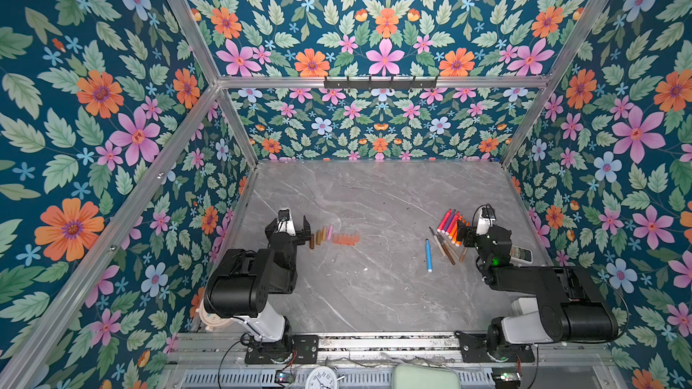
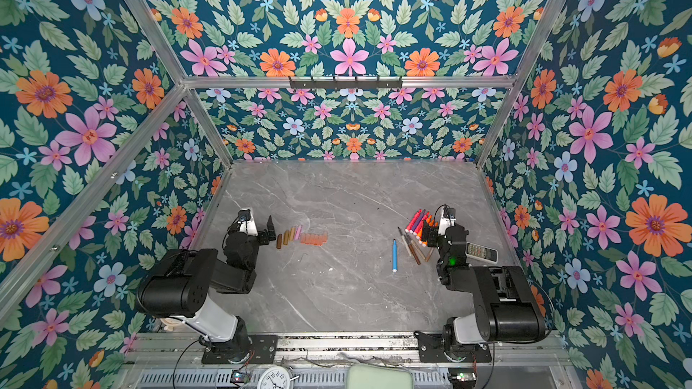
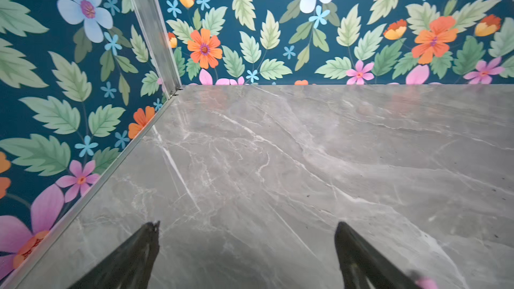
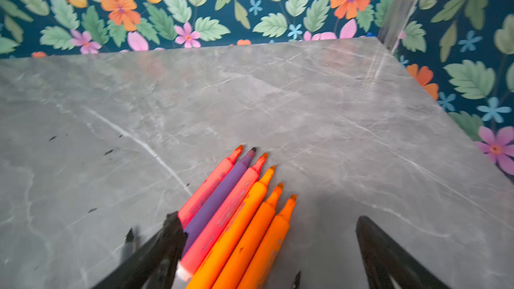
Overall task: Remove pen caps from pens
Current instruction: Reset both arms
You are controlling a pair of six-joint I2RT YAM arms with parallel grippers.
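Observation:
A row of pen caps [image 1: 333, 238] [image 2: 302, 238], brown, tan, pink and several orange-red, lies on the grey marble table just right of my left gripper [image 1: 293, 229] [image 3: 247, 223]. That gripper is open over bare table. A pink cap [image 3: 425, 283] shows by one of its fingers. Several uncapped pens [image 1: 451, 228] [image 4: 244, 212], red, purple and orange, lie fanned side by side. My right gripper [image 1: 468, 234] [image 4: 267, 219] stands open low over their barrels, the orange ones between its fingers. A blue pen [image 1: 428, 256] and thin brown pens [image 1: 447, 248] lie nearer the front.
A white remote control [image 1: 521, 254] lies behind the right arm near the right wall. Floral walls close the table on three sides. A clock [image 1: 321, 377] and a pale green object [image 1: 427, 376] sit beyond the front rail [image 1: 374, 342].

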